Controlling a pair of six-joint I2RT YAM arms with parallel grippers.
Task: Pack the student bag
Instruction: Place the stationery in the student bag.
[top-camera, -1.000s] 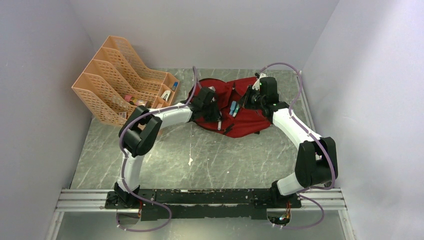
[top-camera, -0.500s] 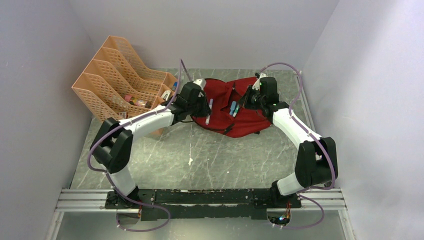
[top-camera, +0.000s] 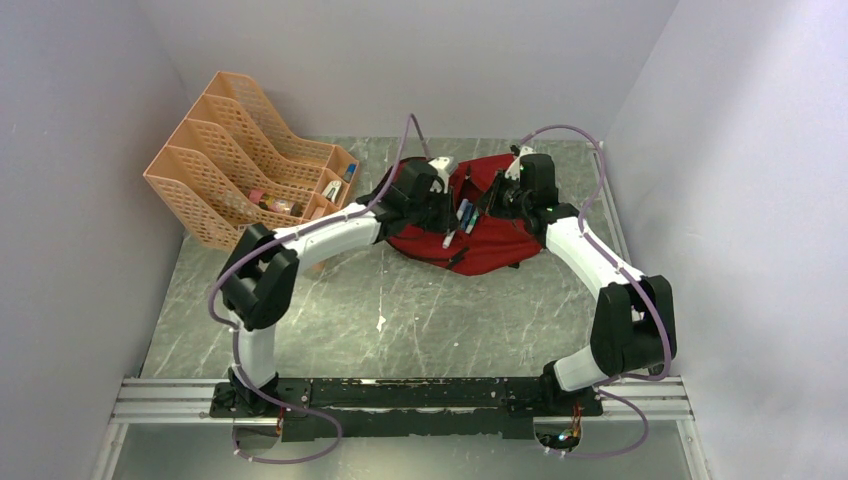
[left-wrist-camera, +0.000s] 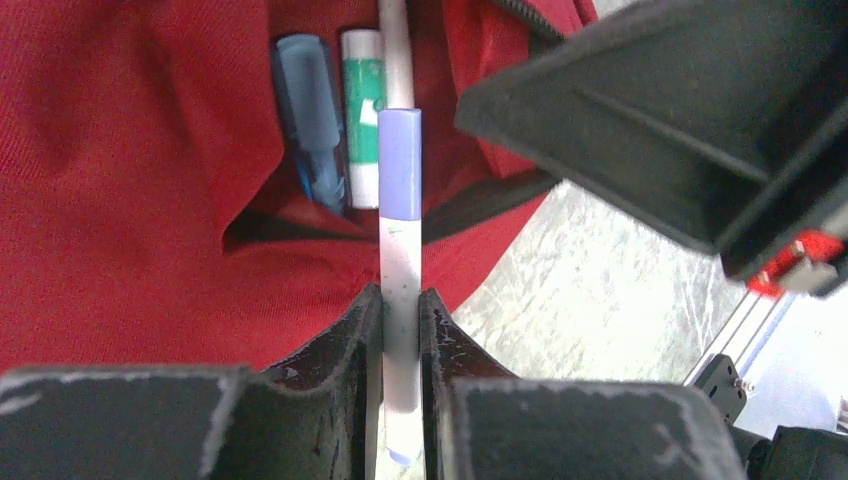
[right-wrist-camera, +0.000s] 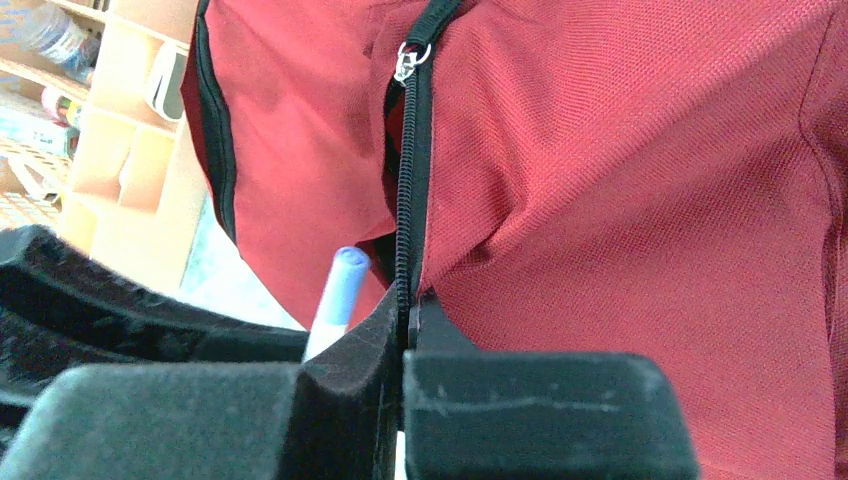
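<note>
Both hands at the bag (top-camera: 495, 252), which is lying at the far middle of the bench (top-camera: 400, 310).
Left hand (left-wrist-camera: 400, 300) is pinching a blue-capped white pen (left-wrist-camera: 399, 190) above a pocket holding three markers (left-wrist-camera: 312, 120); right hand (right-wrist-camera: 408, 315) is pressing together on the zipper (right-wrist-camera: 410, 180). Orange rack (top-camera: 230, 150) is standing far left.

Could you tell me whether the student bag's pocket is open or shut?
Open: the student bag pocket gapes, and a blue marker, a green-and-white stick and a white stick sit in its mouth.
</note>
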